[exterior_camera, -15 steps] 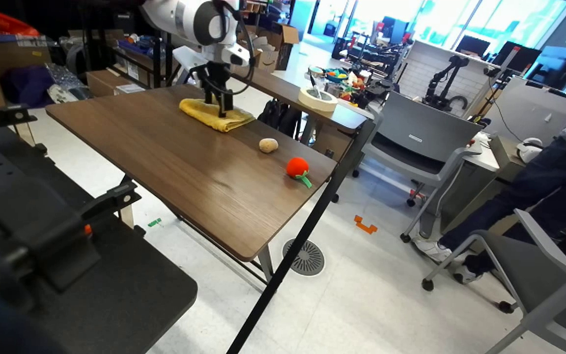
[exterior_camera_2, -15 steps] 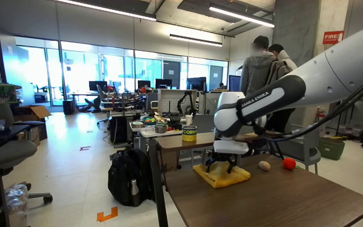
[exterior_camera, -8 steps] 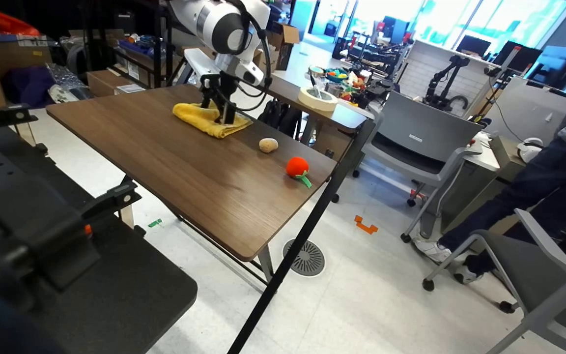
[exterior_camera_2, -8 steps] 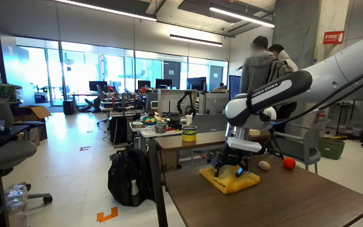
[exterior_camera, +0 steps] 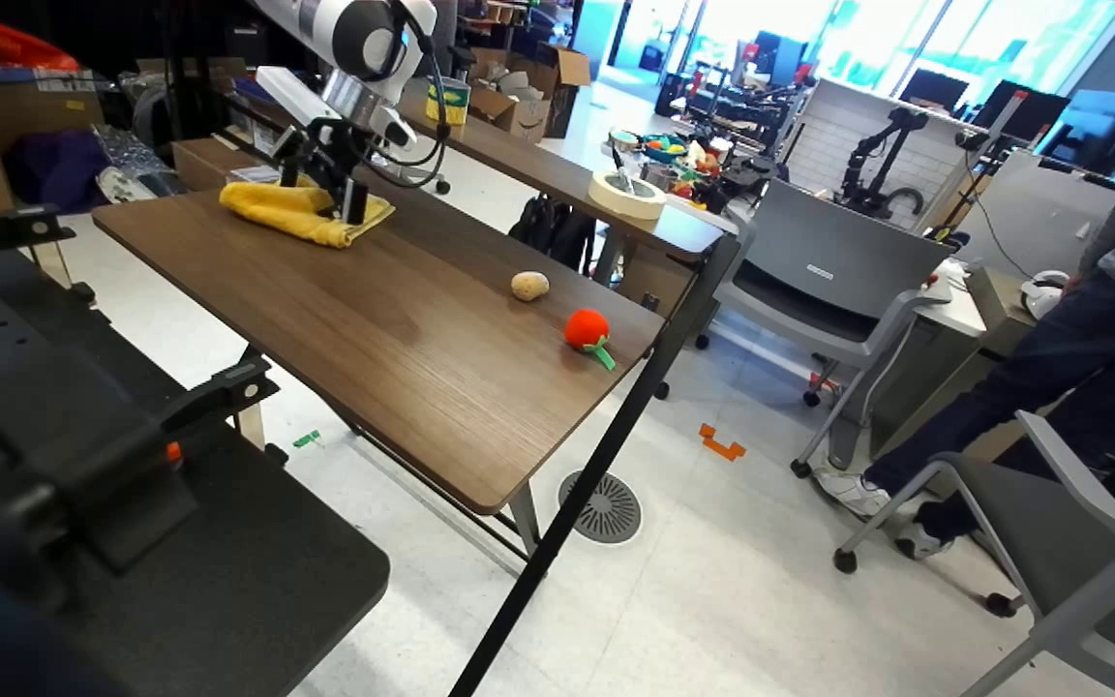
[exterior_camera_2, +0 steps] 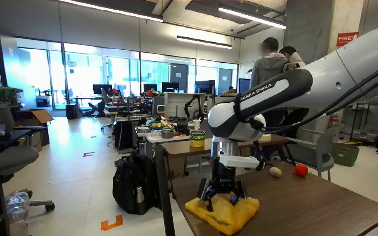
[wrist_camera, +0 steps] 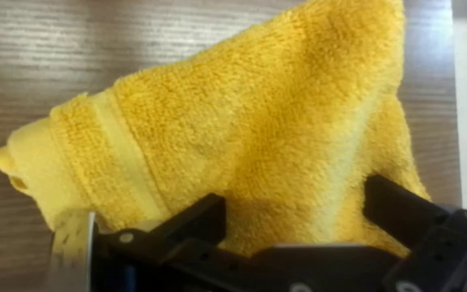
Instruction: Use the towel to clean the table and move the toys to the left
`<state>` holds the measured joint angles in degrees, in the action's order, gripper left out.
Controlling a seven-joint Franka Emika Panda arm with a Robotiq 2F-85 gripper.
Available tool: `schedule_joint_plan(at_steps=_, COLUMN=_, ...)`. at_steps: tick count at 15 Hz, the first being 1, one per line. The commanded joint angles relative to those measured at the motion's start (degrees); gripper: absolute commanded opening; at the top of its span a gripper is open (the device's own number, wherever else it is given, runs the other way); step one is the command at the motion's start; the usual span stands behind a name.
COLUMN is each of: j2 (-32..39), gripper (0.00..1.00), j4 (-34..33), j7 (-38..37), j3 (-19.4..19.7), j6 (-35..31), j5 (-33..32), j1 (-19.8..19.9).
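Widely spread fingers (wrist_camera: pixel 199 219) on towel (wrist_camera: pixel 253 125), 2 toys (exterior_camera: pixel 586 330) well away.

Overbright windows (exterior_camera_2: pixel 85 77), glare on the table (wrist_camera: pixel 47 44)

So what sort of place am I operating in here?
Probably a robotics lab: what looks like a second, black robot arm stands in the background, with computer monitors and wheeled grey chairs around.
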<state>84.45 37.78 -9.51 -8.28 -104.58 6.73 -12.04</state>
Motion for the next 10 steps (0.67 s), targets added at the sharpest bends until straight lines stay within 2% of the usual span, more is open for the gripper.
schedule_joint_plan(at_steps=1, j2=1.34, gripper=1.00, j4=-0.56, j7=1.86, j3=0.53, j6=6.39, j5=-0.47, j1=1.16)
schedule_joint_plan(at_steps=3, j2=1.99, gripper=1.00, j4=-1.28, j7=-0.49, j3=0.94, j6=6.19, j5=1.18, j1=4.11)
schedule_joint_plan(at_steps=7, j2=4.00, gripper=1.00, j4=-2.40, j7=-6.18, j3=2.38, j6=1.12, j5=2.15, j1=9.87)
schedule_joint_plan(at_steps=8, j2=3.33, gripper=1.00, j4=-2.25, j7=-6.36, j3=1.97, j6=2.57, j5=2.42, j1=11.00)
schedule_joint_plan(at_steps=9, j2=0.17, gripper=1.00, j4=-0.06, j7=-4.86, j3=1.08, j6=4.36, j5=1.72, j1=9.85)
schedule_joint_plan(at_steps=10, j2=0.18, gripper=1.00, j4=-0.06, j7=-5.04, j3=1.08, j6=4.36, j5=1.82, j1=11.12)
